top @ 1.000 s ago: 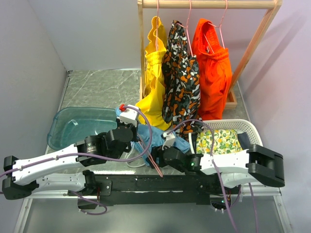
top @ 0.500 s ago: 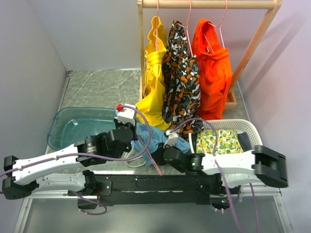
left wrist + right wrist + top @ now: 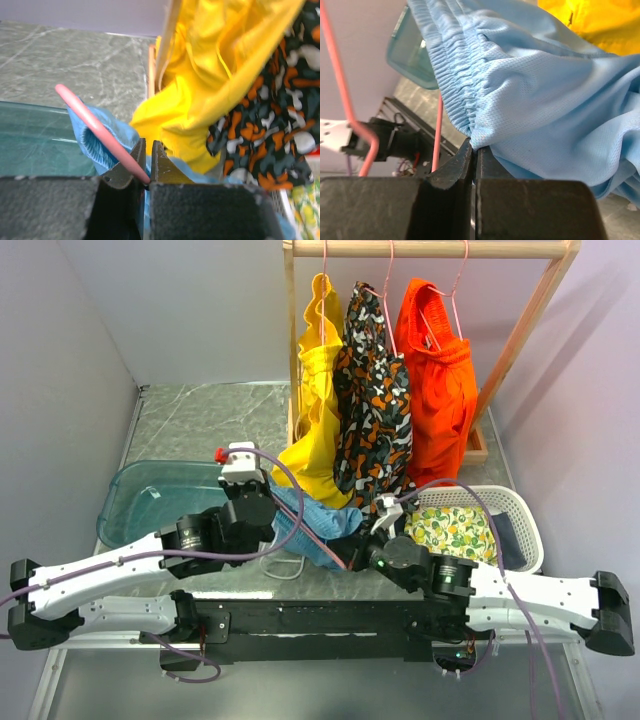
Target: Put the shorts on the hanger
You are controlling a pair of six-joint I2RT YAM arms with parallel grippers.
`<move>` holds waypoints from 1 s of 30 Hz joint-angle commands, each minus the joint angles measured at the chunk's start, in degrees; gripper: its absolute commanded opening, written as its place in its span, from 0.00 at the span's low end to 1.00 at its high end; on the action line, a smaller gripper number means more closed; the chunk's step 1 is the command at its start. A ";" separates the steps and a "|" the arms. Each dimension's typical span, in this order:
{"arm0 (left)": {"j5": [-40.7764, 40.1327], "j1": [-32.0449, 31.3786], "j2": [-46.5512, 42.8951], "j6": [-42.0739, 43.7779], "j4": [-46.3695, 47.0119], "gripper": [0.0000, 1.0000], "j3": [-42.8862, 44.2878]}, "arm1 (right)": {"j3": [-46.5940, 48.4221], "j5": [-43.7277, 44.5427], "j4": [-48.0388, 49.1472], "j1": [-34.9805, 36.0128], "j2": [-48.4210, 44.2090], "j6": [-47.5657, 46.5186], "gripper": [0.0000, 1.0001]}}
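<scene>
The light-blue shorts (image 3: 312,520) hang stretched between my two grippers above the table's front. In the right wrist view, the right gripper (image 3: 474,142) is shut on the gathered waistband of the shorts (image 3: 535,100). The pink wire hanger (image 3: 95,125) runs slantwise into the left gripper (image 3: 148,142), which is shut on it, with the shorts' blue fabric (image 3: 92,147) draped just behind the wire. From above, the left gripper (image 3: 262,502) is at the shorts' left end and the right gripper (image 3: 356,540) at their lower right. Part of the hanger (image 3: 340,85) shows left of the waistband.
A teal tub (image 3: 150,500) lies at the left. A white basket (image 3: 515,502) holding lemon-print cloth (image 3: 450,530) is at the right. Behind stands a wooden rack (image 3: 430,248) with yellow (image 3: 318,410), patterned (image 3: 375,400) and orange (image 3: 440,380) garments hanging close to the shorts.
The right gripper has shut on the shorts' waistband and moved right. The left gripper with the hanger has drifted left and back, so the shorts are spread out between them.
</scene>
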 commanded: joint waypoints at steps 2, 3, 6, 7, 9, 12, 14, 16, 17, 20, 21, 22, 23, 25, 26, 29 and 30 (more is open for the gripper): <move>-9.13 3.63 1.61 -4.42 -1.30 0.01 4.15 | -0.90 -1.90 -5.06 -0.42 -6.51 -1.54 0.00; -8.69 4.07 1.70 -4.16 -0.60 0.01 3.71 | -0.90 -1.82 -5.95 -0.68 -7.22 -1.37 0.00; -7.90 6.18 0.82 -1.96 2.92 0.01 2.31 | -0.73 -2.51 -8.50 -1.21 -9.59 -1.19 0.00; -7.55 7.23 0.73 -1.52 3.36 0.01 2.13 | -0.64 -2.69 -9.29 -1.65 -10.90 -1.19 0.00; -7.55 7.94 0.73 -1.61 3.71 0.01 1.78 | -0.46 -3.57 -9.91 -2.17 -12.75 -0.84 0.00; -7.90 8.29 0.56 -1.34 5.20 0.01 0.64 | 0.41 -4.27 -11.49 -3.58 -14.42 -0.32 0.00; -8.07 8.29 0.20 -0.82 6.34 0.01 -0.76 | 1.55 -6.11 -12.64 -5.77 -14.78 -0.23 0.00; -8.42 8.29 0.03 -1.34 6.88 0.01 -1.47 | 2.52 -9.09 -13.25 -7.44 -14.78 -0.05 0.00; -8.77 8.29 -0.15 -1.34 7.22 0.01 -2.35 | 3.48 -10.41 -13.60 -9.37 -14.61 -0.14 0.00; -10.26 8.38 -0.15 -1.78 8.28 0.01 -3.75 | 5.24 -15.06 -13.78 -11.75 -13.38 0.30 0.00; -10.70 8.38 -0.15 -2.04 8.54 0.01 -4.20 | 5.68 -16.13 -13.78 -13.15 -12.68 0.47 0.00; -11.32 8.38 -0.06 -2.74 9.07 0.01 -4.46 | 6.30 -17.53 -13.52 -13.77 -12.41 0.74 0.00; -12.63 8.38 0.37 -3.27 9.07 0.01 -4.90 | 6.56 -20.42 -13.17 -14.39 -12.15 1.26 0.00; -14.39 8.38 0.90 -5.89 8.20 0.01 -5.08 | 7.18 -23.16 -12.38 -15.97 -11.71 1.97 0.00; -15.36 8.38 1.60 -6.87 7.67 0.01 -4.99 | 7.27 -25.70 -12.29 -16.41 -11.71 2.58 0.00; -18.35 8.64 3.53 -12.84 2.59 0.01 -3.59 | 7.88 -29.40 -12.02 -17.73 -11.53 3.46 0.00; -19.66 8.64 4.24 -17.29 0.83 0.01 -2.98 | 8.06 -31.41 -12.11 -18.26 -11.36 3.73 0.00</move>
